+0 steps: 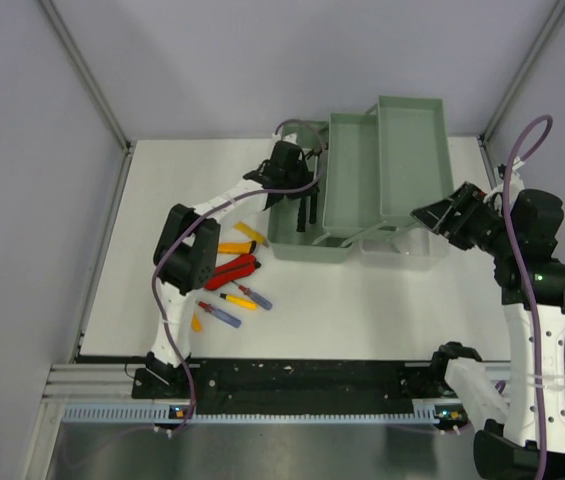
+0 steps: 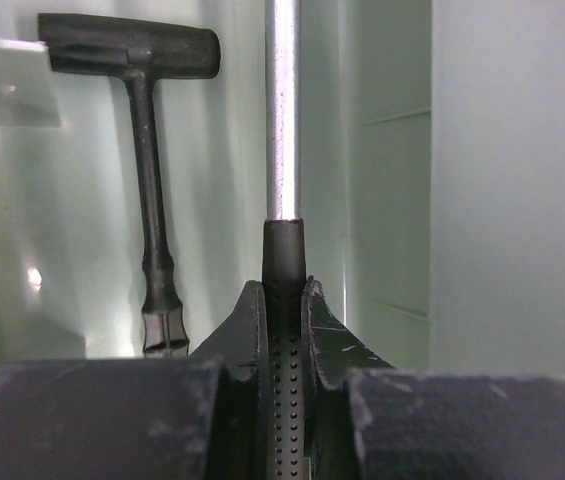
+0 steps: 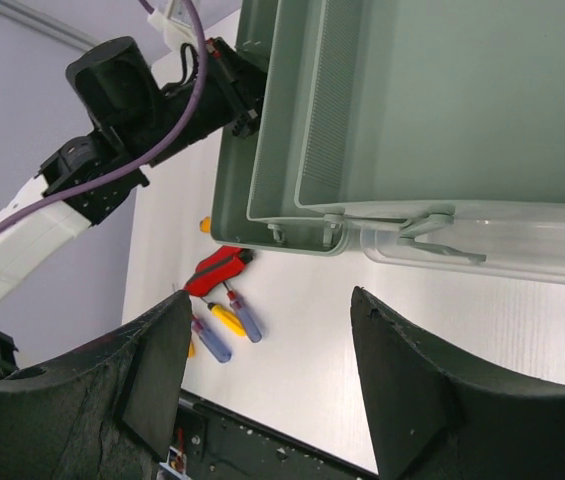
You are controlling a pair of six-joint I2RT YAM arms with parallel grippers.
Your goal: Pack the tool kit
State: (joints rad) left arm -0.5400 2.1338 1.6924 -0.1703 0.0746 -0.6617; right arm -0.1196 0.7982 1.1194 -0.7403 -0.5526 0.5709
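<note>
White worktop (image 1: 382, 310), tool kit (image 1: 357, 180) open at upper centre: left jaws clamped on a steel-shafted tool (image 2: 282, 120) inside the box beside the hammer (image 2: 147, 150), right jaws apart, empty; stowing step, seemingly; next calls for release, then the pliers (image 1: 234, 268) at centre left.

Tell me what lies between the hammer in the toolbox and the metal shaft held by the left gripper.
Nothing: the left wrist view shows only bare floor of the toolbox between the hammer and the metal shaft in the left gripper.

The toolbox (image 1: 302, 248) is grey-green, the hammer (image 2: 152, 180) black, pliers (image 1: 234, 268) red-handled, one tool (image 2: 282, 120) silver-shafted.
</note>
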